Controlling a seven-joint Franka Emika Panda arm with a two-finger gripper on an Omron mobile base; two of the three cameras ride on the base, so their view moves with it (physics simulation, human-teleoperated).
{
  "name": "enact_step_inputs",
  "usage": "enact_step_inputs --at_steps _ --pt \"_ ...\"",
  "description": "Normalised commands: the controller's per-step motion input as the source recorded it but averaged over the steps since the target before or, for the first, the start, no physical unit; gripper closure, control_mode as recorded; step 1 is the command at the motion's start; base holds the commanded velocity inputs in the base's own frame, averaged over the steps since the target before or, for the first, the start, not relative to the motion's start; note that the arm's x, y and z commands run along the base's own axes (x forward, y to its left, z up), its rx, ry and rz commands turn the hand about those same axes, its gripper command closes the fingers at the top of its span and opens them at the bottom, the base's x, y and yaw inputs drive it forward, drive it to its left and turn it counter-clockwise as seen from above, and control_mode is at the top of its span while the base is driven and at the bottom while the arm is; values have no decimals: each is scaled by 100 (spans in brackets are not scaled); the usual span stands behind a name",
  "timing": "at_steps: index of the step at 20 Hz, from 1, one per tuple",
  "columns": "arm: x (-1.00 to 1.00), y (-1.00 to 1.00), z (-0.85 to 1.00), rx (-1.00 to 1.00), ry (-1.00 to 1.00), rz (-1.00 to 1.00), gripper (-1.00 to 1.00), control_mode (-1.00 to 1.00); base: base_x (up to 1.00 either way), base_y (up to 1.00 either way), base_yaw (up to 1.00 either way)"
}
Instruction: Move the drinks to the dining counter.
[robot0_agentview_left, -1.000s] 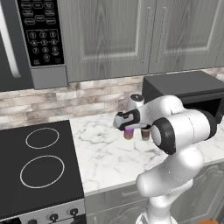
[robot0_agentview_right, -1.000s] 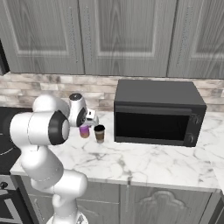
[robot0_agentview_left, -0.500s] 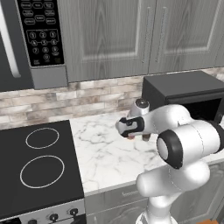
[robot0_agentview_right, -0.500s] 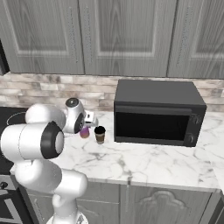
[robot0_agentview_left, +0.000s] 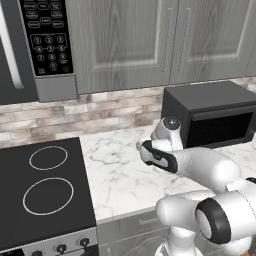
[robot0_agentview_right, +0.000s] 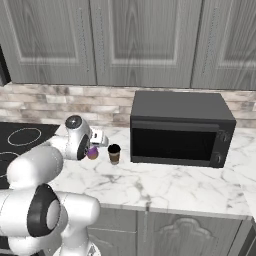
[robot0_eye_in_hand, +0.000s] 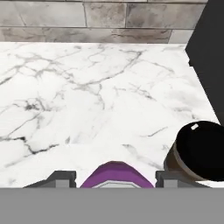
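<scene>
The purple can (robot0_eye_in_hand: 116, 173) sits between my two fingertips, and my gripper (robot0_eye_in_hand: 114, 178) is shut on it. From the right base view the can (robot0_agentview_right: 92, 153) shows just under my gripper (robot0_agentview_right: 95, 148), low over the marble worktop (robot0_agentview_right: 165, 186). The brown cup with its black lid (robot0_agentview_right: 114, 153) stands upright close beside the can, between it and the microwave. In the hand view the cup (robot0_eye_in_hand: 199, 151) is at the lower right, apart from the fingers. My wrist (robot0_agentview_left: 159, 154) hides the can in the left base view. The dining counter is out of view.
A black microwave (robot0_agentview_right: 180, 131) stands on the worktop right of the cup. A black cooktop (robot0_agentview_left: 45, 192) lies to the left. The brick backsplash (robot0_eye_in_hand: 87, 17) runs behind, with grey cabinets (robot0_agentview_right: 145, 40) and an over-range microwave (robot0_agentview_left: 35, 45) above.
The arm's elbow has sunk lower and swung toward the base, while the hand stays at the can. The cup has not moved.
</scene>
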Motion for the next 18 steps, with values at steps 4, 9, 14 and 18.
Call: enact_step_inputs --at_steps 4,9,14,18 --pt "-100 -26 57 4 -1 0 100 -100 0 0 0" --pt "-100 -20 100 4 -6 0 100 -100 0 0 0" --pt "-99 -21 78 5 -7 0 100 -100 0 0 0" --pt "-78 -2 61 1 -3 0 100 -100 0 0 0"
